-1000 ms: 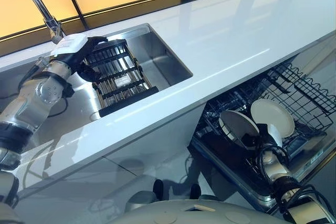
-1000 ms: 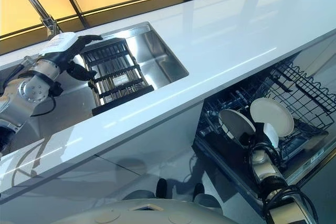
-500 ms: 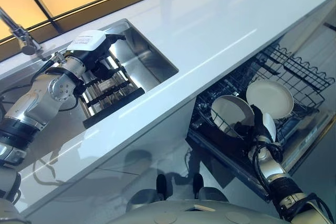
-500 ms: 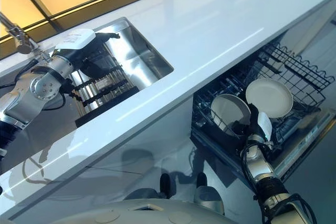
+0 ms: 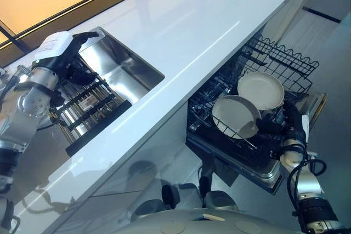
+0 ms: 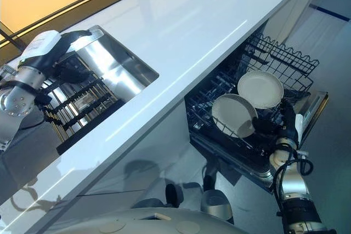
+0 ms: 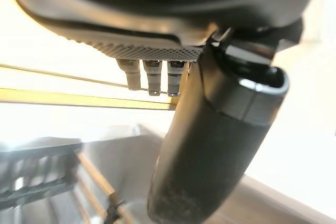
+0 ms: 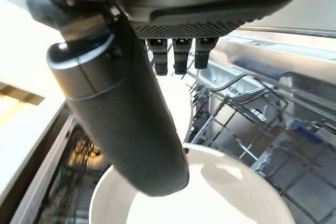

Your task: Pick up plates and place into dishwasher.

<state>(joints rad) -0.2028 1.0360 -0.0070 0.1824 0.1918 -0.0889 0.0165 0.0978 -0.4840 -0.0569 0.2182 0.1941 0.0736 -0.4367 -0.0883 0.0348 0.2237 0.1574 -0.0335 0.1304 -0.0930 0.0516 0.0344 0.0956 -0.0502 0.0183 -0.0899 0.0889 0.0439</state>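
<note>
Two white plates stand in the dishwasher rack (image 5: 285, 61). The front plate (image 5: 236, 116) is just beside the right robot hand (image 5: 293, 127), and the back plate (image 5: 261, 90) sits a little past it. The right wrist view shows this robot hand's thumb over a white plate, but I cannot tell if its fingers are curled or straight. It looks like the placing step is nearly done here.

The left robot hand (image 5: 66, 53) hangs over the sink (image 5: 123, 67), above a dark drying rack (image 5: 88, 108). Its fingers look relaxed and hold nothing. I see no plate near it. Next, I think the right robot hand should pull back from the rack without bumping the plates.
</note>
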